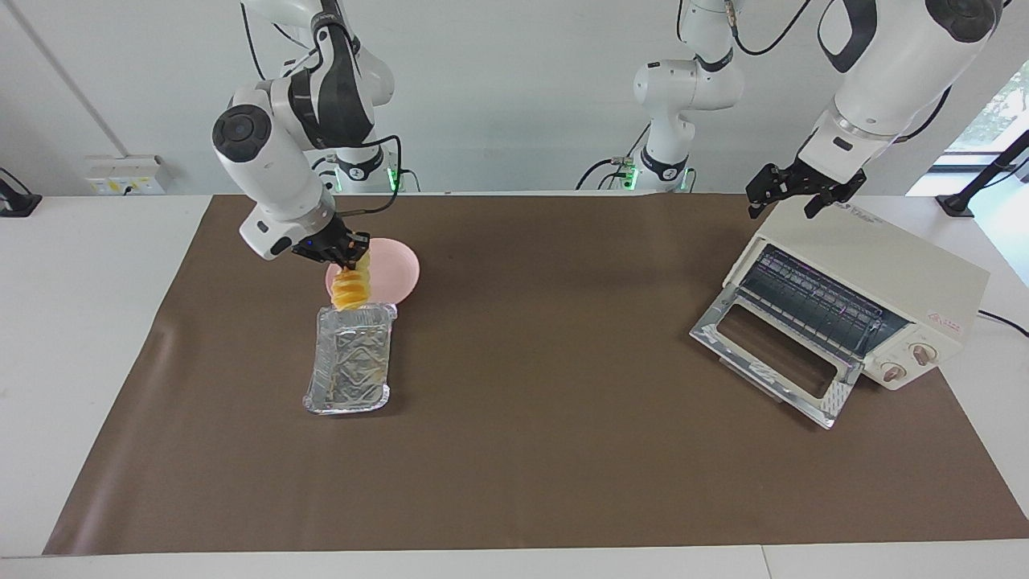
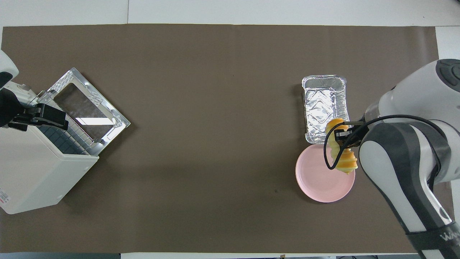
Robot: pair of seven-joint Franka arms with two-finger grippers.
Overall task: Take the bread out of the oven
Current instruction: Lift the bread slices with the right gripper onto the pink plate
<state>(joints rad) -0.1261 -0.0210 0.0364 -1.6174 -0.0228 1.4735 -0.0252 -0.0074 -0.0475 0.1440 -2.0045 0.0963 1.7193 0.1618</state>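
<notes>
Bread, golden-yellow ridged loaf, held roughly level in the air over the pink plate's edge; oven, cream-white and boxy, at the left arm's end of the bench, glass door dropped open, rack bare.

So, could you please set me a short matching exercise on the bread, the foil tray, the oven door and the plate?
Things:
1. bread
2. foil tray
3. oven door
4. pink plate

States:
A. folded down open
B. bare, on the mat nearer to the robots than the tray
C. held up by the right tool
D. lying empty on the mat

Pairs: 1-C, 2-D, 3-A, 4-B
</notes>
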